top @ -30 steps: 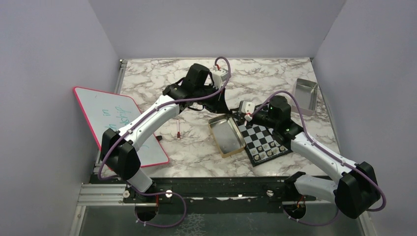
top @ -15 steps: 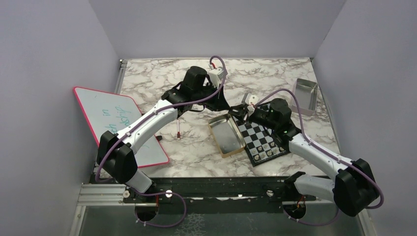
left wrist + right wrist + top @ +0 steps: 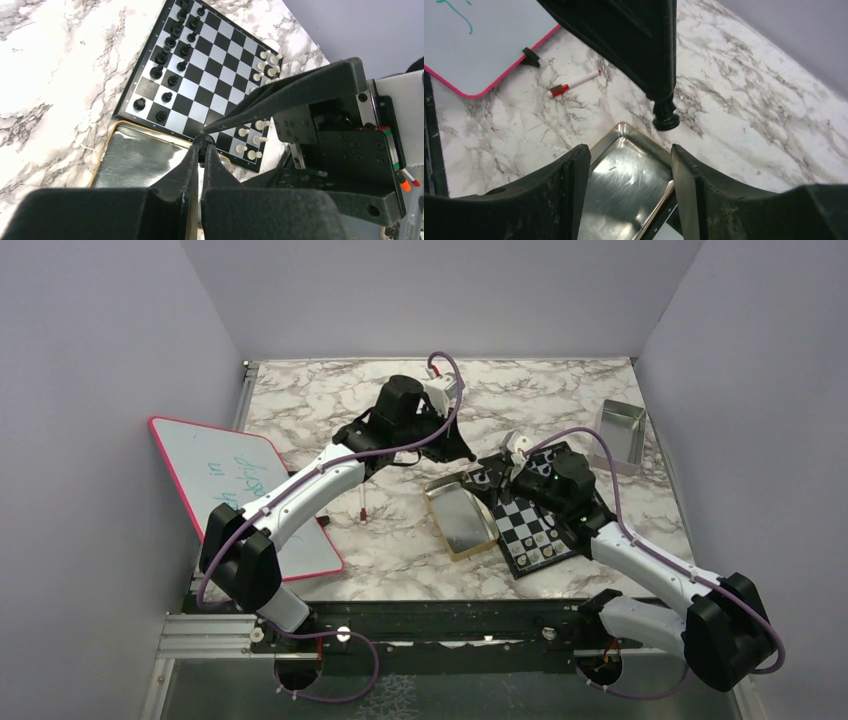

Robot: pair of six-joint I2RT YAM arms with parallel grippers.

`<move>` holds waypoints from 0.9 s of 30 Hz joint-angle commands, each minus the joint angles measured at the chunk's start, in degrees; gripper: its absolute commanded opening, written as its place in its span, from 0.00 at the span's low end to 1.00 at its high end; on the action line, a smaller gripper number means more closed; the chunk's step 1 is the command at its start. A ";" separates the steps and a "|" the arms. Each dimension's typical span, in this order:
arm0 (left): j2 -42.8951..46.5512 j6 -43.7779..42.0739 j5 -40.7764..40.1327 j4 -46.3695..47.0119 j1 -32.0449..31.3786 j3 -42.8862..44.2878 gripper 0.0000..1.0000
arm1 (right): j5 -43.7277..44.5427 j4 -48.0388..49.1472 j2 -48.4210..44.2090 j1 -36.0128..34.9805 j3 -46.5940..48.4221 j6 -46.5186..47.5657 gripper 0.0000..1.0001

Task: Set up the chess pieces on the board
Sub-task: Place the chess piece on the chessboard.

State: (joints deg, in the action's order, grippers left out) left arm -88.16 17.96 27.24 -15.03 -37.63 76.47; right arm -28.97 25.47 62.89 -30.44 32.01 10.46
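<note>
Left gripper (image 3: 202, 146) is pinched tight on a black piece (image 3: 665, 118), and I've got it in the air near the board's (image 3: 536, 527) corner on the tin side. Right gripper (image 3: 628, 150) gapes wide, nothing between its fingers, close by that held piece and above the gold tin (image 3: 624, 126), which lies just beside the board. On the board I see black men (image 3: 156, 72) in two rows along one side and pale men (image 3: 260, 65) along the opposite side. Beyond the tin from the board lie a red-capped marker (image 3: 574, 83) and the whiteboard (image 3: 230, 480).
</note>
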 commanded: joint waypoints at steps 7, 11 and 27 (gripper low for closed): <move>-4.91 -4.51 -6.54 -3.04 -0.07 6.88 0.00 | 9.54 -21.01 -11.56 -0.54 -0.44 -15.94 1.00; -8.07 -5.07 -7.95 -4.09 -0.29 9.43 0.00 | 23.94 -31.70 -16.70 -0.48 2.35 -29.90 1.00; -22.09 -7.27 -13.74 -6.74 -5.45 20.16 0.00 | 55.45 -53.58 -18.10 -0.41 11.36 -43.52 1.00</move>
State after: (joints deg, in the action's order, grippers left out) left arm -107.26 12.27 16.88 -19.84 -41.82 92.82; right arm 16.99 -22.26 46.81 -30.74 41.76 -29.71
